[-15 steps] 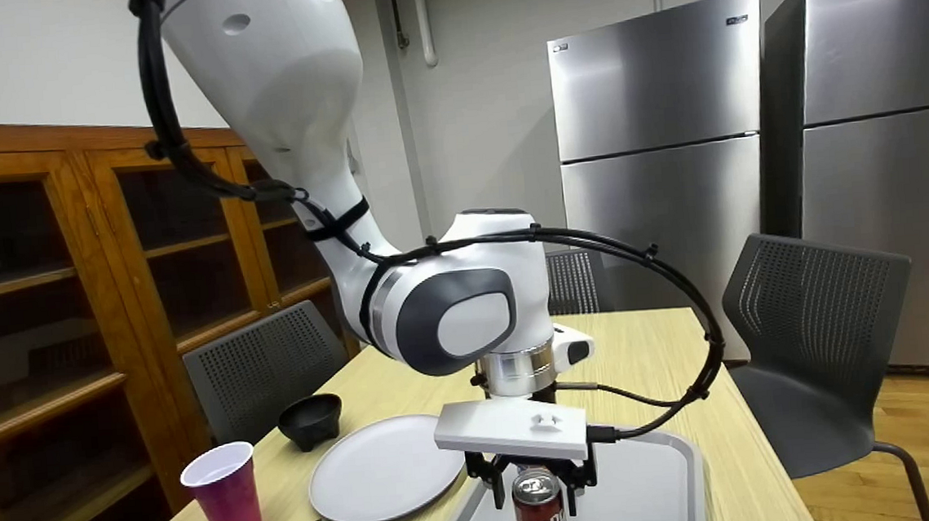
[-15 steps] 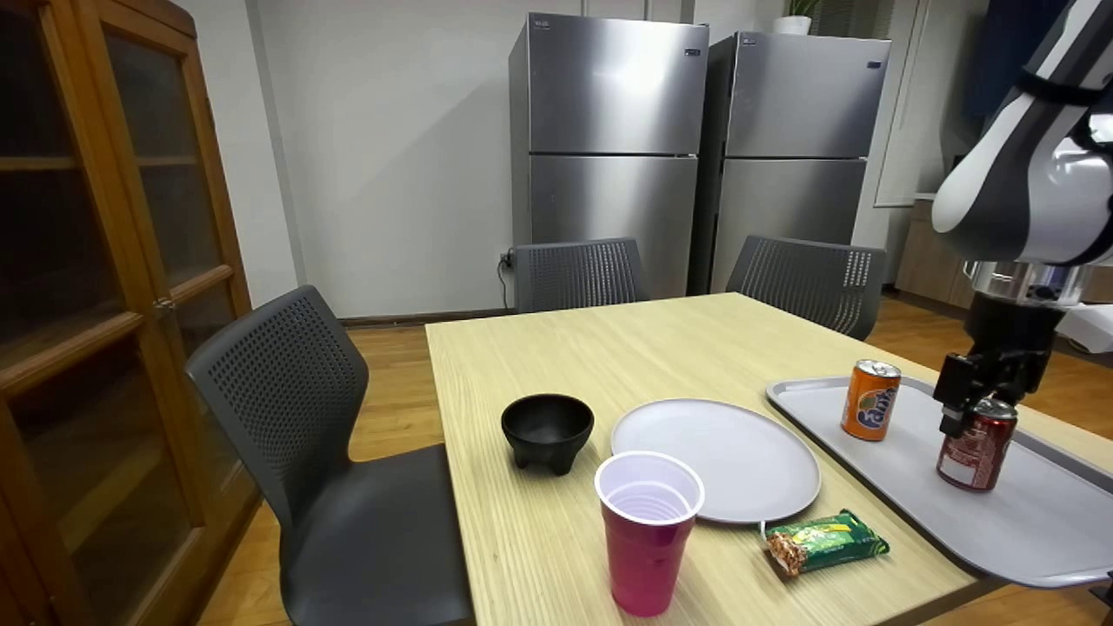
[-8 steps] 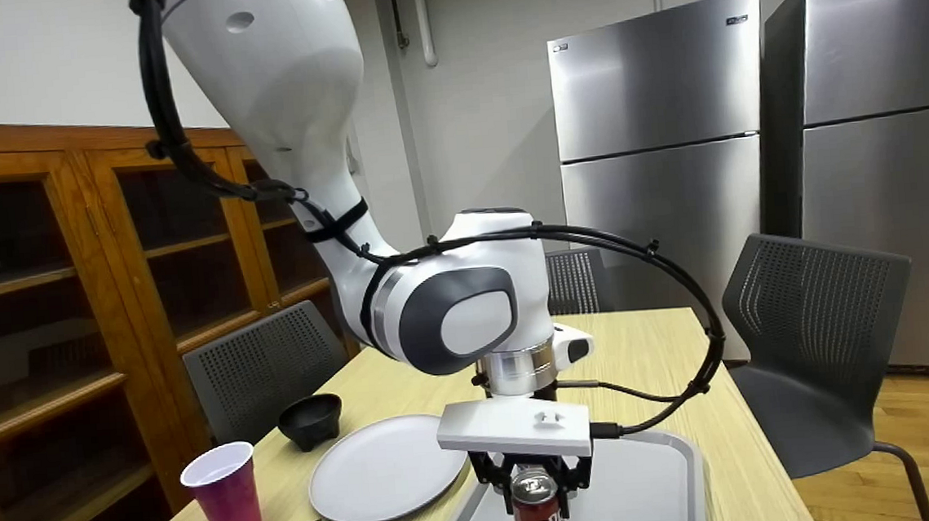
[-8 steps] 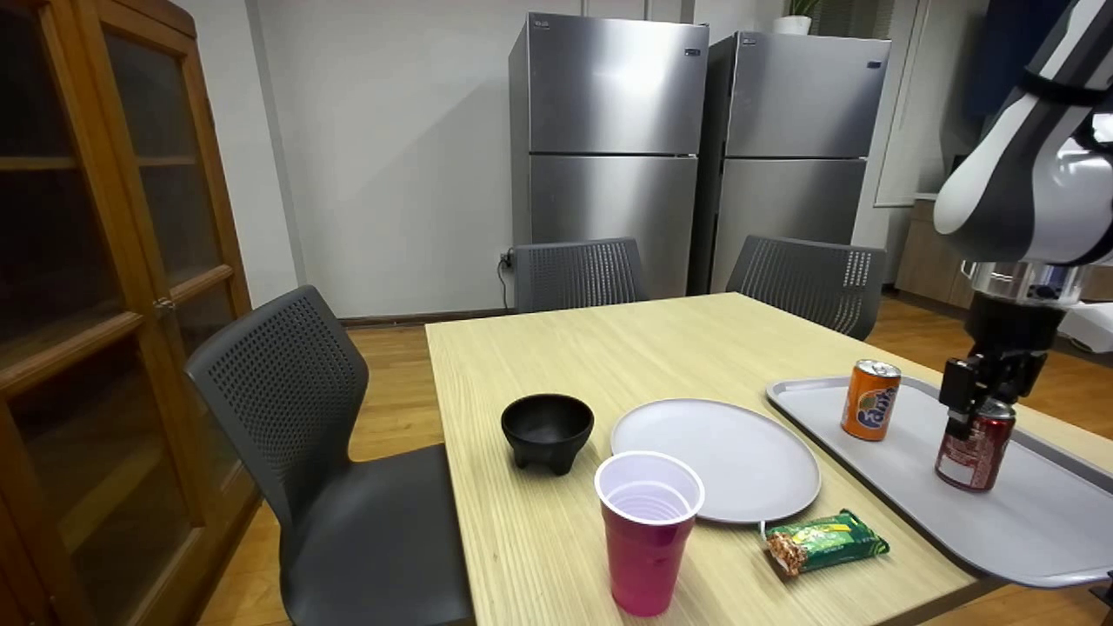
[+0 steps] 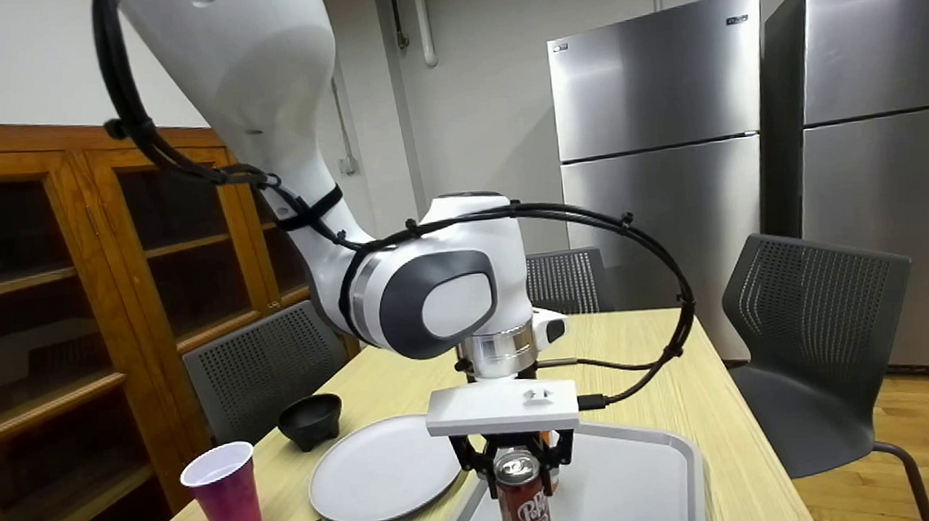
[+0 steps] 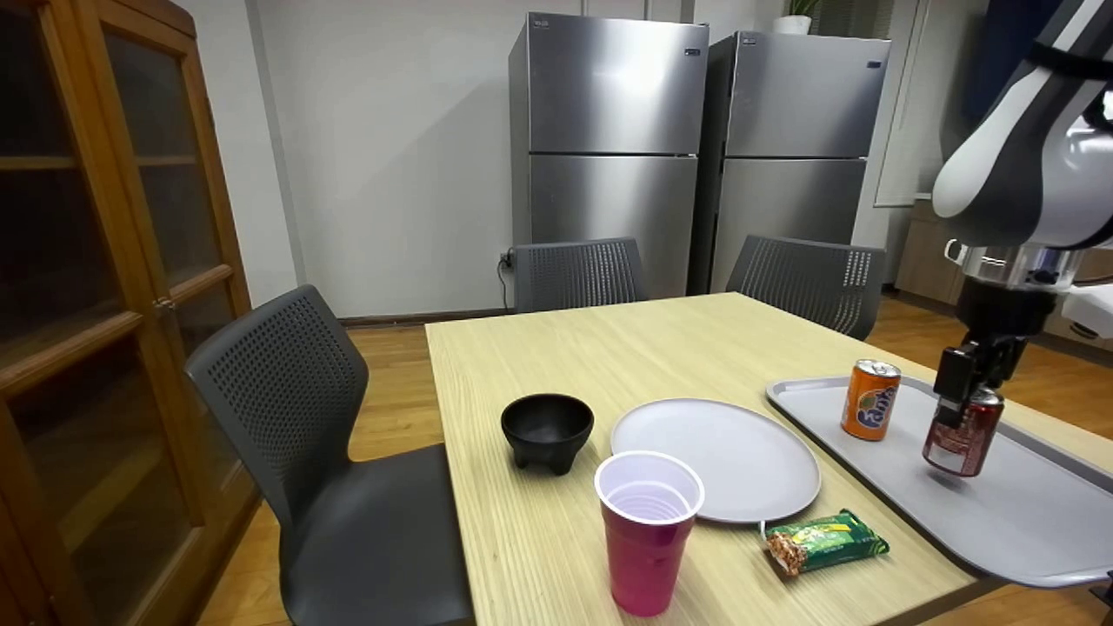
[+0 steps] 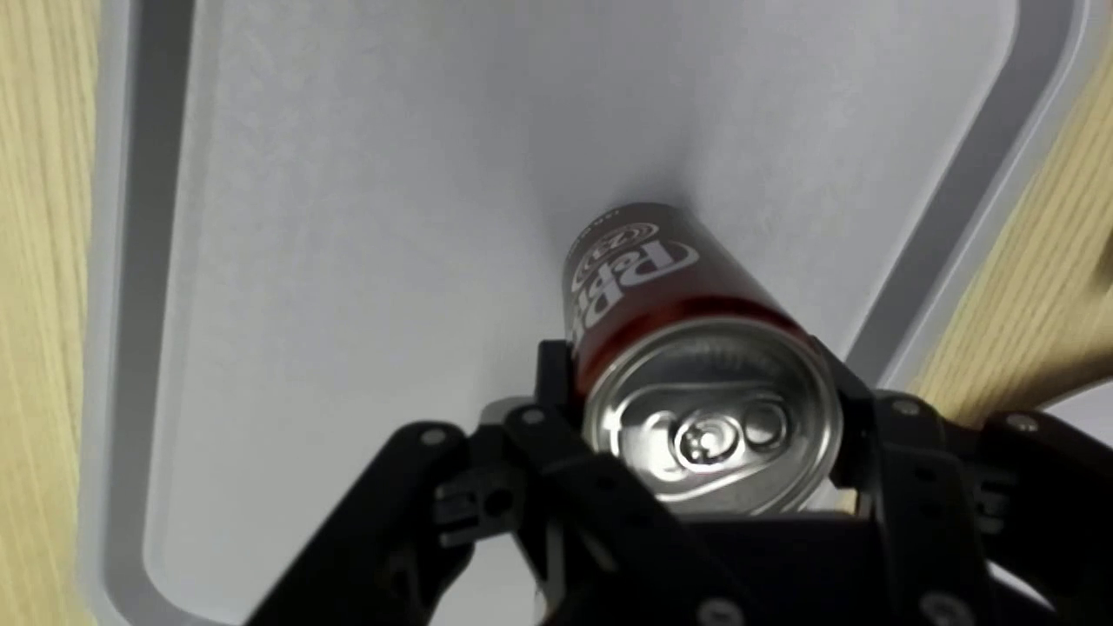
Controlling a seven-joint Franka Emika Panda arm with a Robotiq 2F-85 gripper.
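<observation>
My gripper is shut on a dark red Dr Pepper can, one finger on each side near its top. In an exterior view the can is held just above the grey tray, slightly tilted, with a shadow under it. In the wrist view the fingers press both sides of the can, and its silver lid faces the camera. An orange Fanta can stands upright on the tray beside it. In an exterior view this orange can is mostly hidden behind the gripper.
A light grey plate lies beside the tray on the wooden table. A green-wrapped bar, a magenta cup and a black bowl are near the plate. Dark chairs stand around the table.
The fingers closed onto the Dr Pepper can. The arm then rose, lifting the can slightly off the tray and shifting it left in both exterior views. The other objects have not moved.
</observation>
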